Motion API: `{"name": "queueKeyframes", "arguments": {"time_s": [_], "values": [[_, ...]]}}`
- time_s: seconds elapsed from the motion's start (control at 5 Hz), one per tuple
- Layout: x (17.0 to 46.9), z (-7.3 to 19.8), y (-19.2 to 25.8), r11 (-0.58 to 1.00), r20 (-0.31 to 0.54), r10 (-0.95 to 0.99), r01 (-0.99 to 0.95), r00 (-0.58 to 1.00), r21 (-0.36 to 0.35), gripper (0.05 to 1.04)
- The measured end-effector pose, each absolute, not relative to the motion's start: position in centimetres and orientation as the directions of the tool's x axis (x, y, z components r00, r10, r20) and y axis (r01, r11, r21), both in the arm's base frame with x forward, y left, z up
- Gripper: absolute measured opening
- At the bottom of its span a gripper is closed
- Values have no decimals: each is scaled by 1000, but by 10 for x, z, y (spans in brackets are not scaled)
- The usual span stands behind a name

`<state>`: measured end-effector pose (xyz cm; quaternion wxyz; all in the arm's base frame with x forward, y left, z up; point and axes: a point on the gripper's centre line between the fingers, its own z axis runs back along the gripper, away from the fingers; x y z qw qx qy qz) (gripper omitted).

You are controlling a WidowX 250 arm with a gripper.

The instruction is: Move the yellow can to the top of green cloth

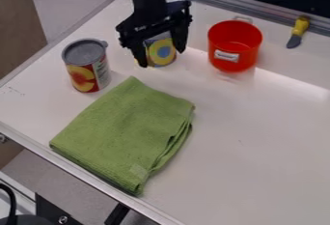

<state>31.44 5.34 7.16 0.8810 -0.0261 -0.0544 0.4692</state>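
The black gripper (161, 55) hangs down at the upper middle of the camera view, at a can with a yellow label and a blue round patch (162, 51). The gripper covers the top and part of the sides of this yellow can, which is upright behind the cloth, near the table's back middle. The green cloth (129, 132) lies folded flat on the left part of the table, with one corner pointing back toward the cans. The gripper and the yellow can are beyond that corner, apart from the cloth.
A second can (87, 67) with a red and yellow label stands left of the gripper, close to the cloth's left edge. Right of the gripper is a red pot (234, 45). A yellow-handled knife (297, 32) lies at the back right. A raised metal rail (258, 9) runs behind.
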Motion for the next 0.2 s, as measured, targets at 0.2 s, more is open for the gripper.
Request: {"name": "queueKeyframes", "arguments": {"time_s": [0.2], "values": [[299, 75, 42, 609, 69, 793, -788, 605, -89, 999]]}}
